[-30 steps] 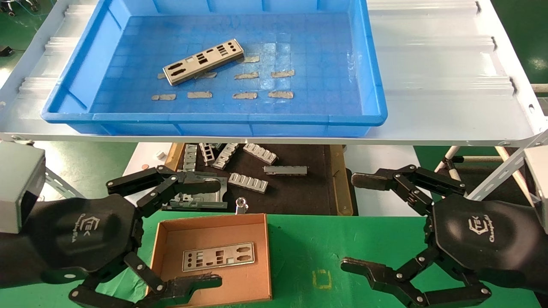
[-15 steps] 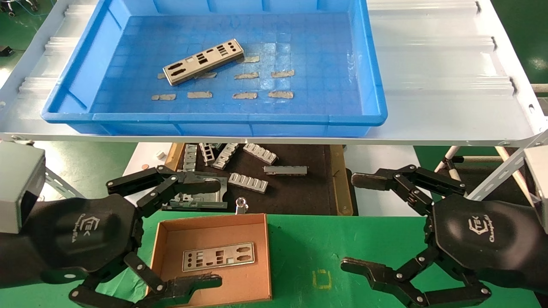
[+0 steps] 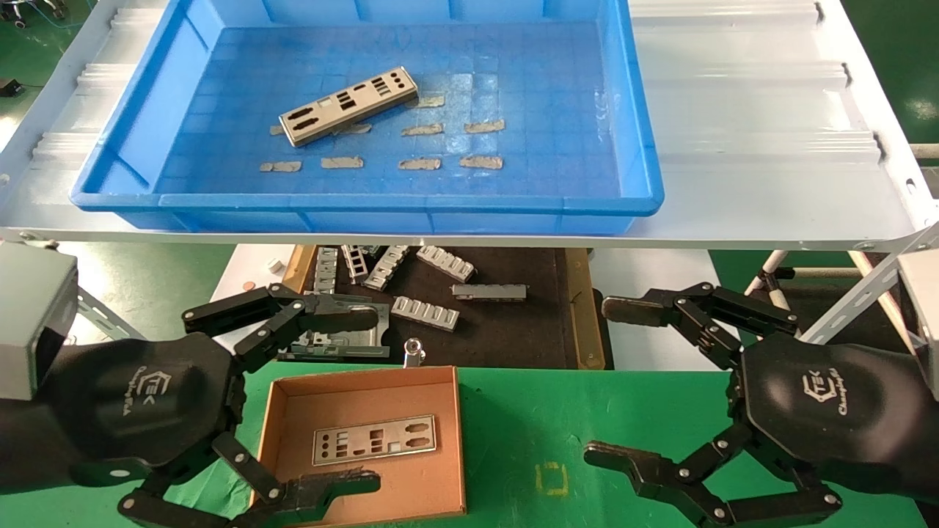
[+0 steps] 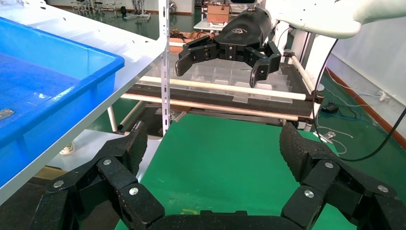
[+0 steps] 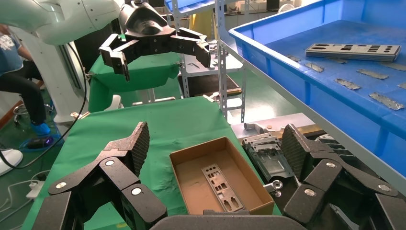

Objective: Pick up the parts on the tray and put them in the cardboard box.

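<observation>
One silver punched part [image 3: 349, 105] lies slanted on the floor of the blue tray [image 3: 638, 132] up on the shelf; the right wrist view shows it too, as part [image 5: 353, 51]. Another part [image 3: 374, 440] rests flat inside the cardboard box [image 3: 279, 411], seen as part [image 5: 221, 186] in box [image 5: 244, 165]. My left gripper [image 3: 363, 400] hangs open by the box's left side, holding nothing. My right gripper [image 3: 612, 381] stands open over the green mat, to the right of the box, also with nothing in it.
Below the shelf a black wood-edged tray [image 3: 579, 308] holds several ribbed grey brackets [image 3: 425, 312]. Tan tape scraps [image 3: 419, 163] dot the blue tray's floor. The white shelf edge [image 3: 469, 240] runs across above both grippers. A green mat [image 3: 528, 418] covers the table.
</observation>
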You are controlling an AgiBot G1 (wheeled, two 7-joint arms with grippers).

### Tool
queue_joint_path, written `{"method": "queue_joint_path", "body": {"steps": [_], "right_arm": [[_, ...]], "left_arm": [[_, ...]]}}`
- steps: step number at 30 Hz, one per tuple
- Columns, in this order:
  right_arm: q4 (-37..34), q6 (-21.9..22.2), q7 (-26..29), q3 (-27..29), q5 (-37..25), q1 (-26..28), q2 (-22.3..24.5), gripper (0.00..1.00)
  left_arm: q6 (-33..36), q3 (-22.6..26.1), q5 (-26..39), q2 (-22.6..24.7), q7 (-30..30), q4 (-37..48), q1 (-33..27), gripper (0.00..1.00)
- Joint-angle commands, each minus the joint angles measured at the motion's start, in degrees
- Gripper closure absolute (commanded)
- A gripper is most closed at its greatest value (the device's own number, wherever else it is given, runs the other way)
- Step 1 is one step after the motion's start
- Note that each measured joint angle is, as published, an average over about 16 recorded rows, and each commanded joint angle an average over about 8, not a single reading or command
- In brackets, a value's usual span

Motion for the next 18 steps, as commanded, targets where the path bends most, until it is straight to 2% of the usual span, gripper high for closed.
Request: {"method": "queue_joint_path", "body": {"steps": [1, 18], "right_arm": [[0.0, 0.0, 0.0, 0.0, 0.0, 0.0, 0.0, 0.00], [0.0, 0.0, 0.0, 0.0, 0.0, 0.0, 0.0, 0.00]], "left_arm": [[0.0, 0.0, 0.0, 0.0, 0.0, 0.0, 0.0, 0.00], [0.0, 0.0, 0.0, 0.0, 0.0, 0.0, 0.0, 0.00]]}}
